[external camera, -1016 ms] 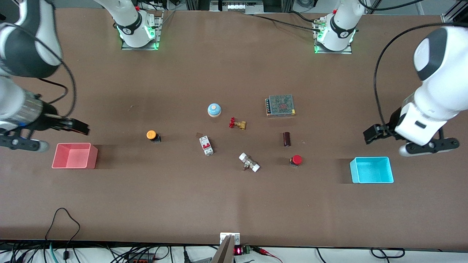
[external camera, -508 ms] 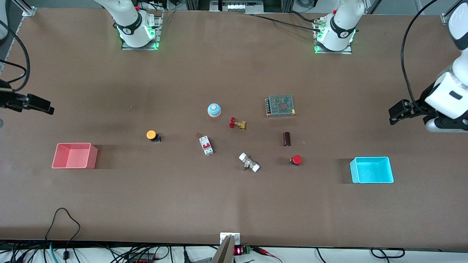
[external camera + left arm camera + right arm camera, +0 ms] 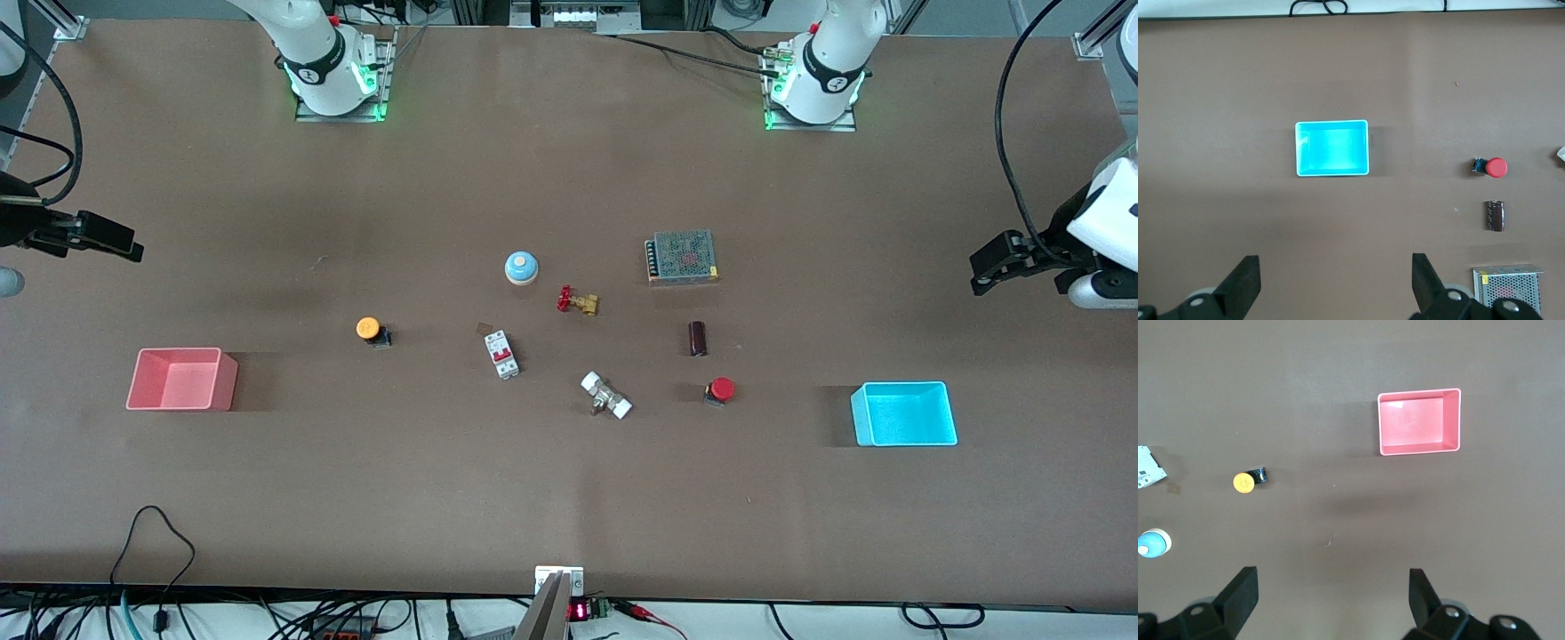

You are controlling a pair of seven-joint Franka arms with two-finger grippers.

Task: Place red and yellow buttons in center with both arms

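Note:
The red button [image 3: 721,389] stands on the tabletop toward the left arm's end of the middle cluster, beside the cyan bin [image 3: 858,414]. It also shows in the left wrist view [image 3: 1497,167]. The orange-yellow button [image 3: 368,329] stands toward the right arm's end, beside the pink bin [image 3: 228,382], and shows in the right wrist view [image 3: 1243,483]. My left gripper [image 3: 985,267] is open and empty, up in the air over bare table at its end [image 3: 1336,280]. My right gripper [image 3: 123,244] is open and empty, over bare table at its end [image 3: 1331,593].
Between the buttons lie a light-blue dome [image 3: 522,268], a brass valve with a red handle [image 3: 578,301], a white breaker [image 3: 502,354], a white fitting [image 3: 606,396], a dark cylinder [image 3: 698,339] and a mesh-topped power supply [image 3: 683,256]. Both bins hold nothing.
Both grippers have drawn away from beside the bins, outward toward the table's ends and toward the bases. Both buttons have stayed where they were.

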